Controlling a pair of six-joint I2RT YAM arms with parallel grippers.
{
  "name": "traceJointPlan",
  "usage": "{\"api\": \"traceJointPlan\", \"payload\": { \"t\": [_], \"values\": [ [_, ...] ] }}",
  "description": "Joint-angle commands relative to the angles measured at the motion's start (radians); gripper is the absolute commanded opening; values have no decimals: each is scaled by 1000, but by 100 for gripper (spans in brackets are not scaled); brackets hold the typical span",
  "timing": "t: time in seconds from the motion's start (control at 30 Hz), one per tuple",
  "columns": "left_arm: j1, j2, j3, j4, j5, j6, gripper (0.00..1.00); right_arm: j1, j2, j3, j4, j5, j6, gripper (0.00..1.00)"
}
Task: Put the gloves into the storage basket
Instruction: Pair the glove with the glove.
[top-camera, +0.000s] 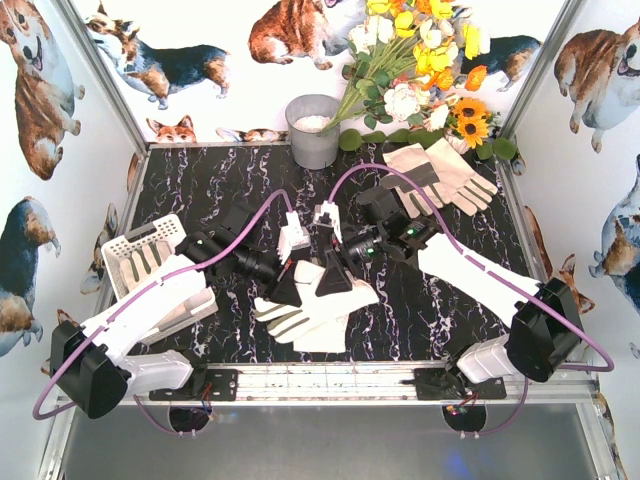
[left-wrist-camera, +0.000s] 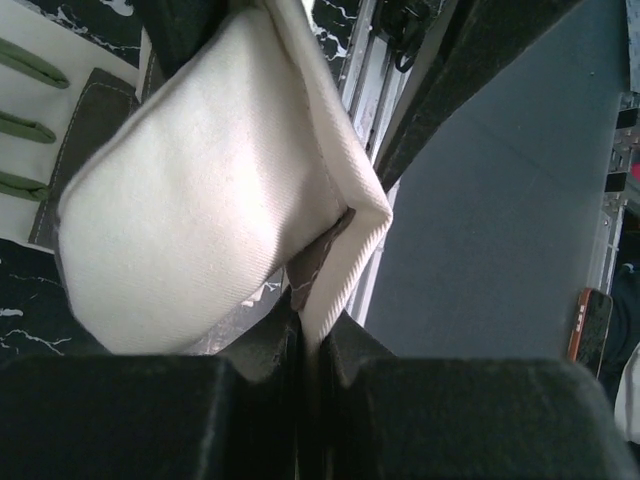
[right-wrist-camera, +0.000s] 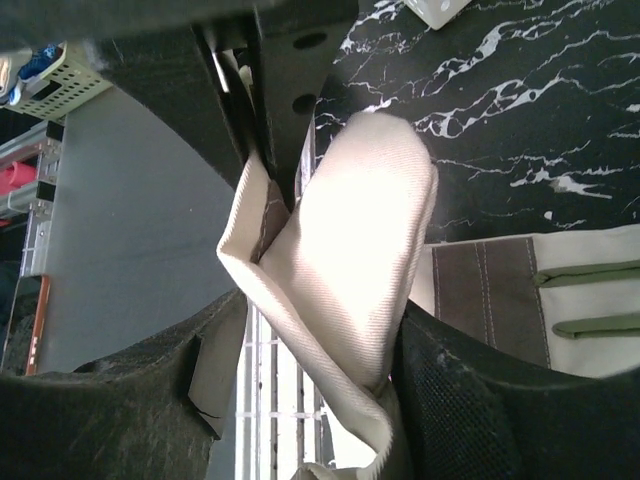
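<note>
— Gloves first: where are they?
— One glove (top-camera: 318, 305) lies on the dark marbled table (top-camera: 220, 190), near the front edge and between the two arms, with another held up above it. Two more gloves (top-camera: 440, 178) lie at the far right, just before the flowers (top-camera: 420, 60). Another glove (top-camera: 142, 262) sits inside the white basket (top-camera: 118, 250) at the left edge.
— What is the left gripper (left-wrist-camera: 312, 345) doing?
— Its jaws are pressed together on the cream cuff of the raised glove, and the cloth folds up out of the pinch.
— And the right gripper (right-wrist-camera: 320, 335)?
— Its jaws stand spread, with the same cuff bulging between them. The cloth touches one finger (right-wrist-camera: 500, 420), and I cannot tell whether it touches the other.
— Anything else out there?
— A grey bucket (top-camera: 313, 130) stands at the back, beside the flowers.
</note>
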Motion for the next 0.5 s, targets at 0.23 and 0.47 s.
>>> {"api": "traceJointPlan", "payload": {
  "t": [0.23, 0.47],
  "values": [
    [-7, -14, 16, 27, 19, 8, 0, 8, -34, -50, 308, -57, 151, 18],
    [43, -98, -33, 164, -106, -114, 31, 0, -92, -102, 325, 48, 194, 0]
  ]
}}
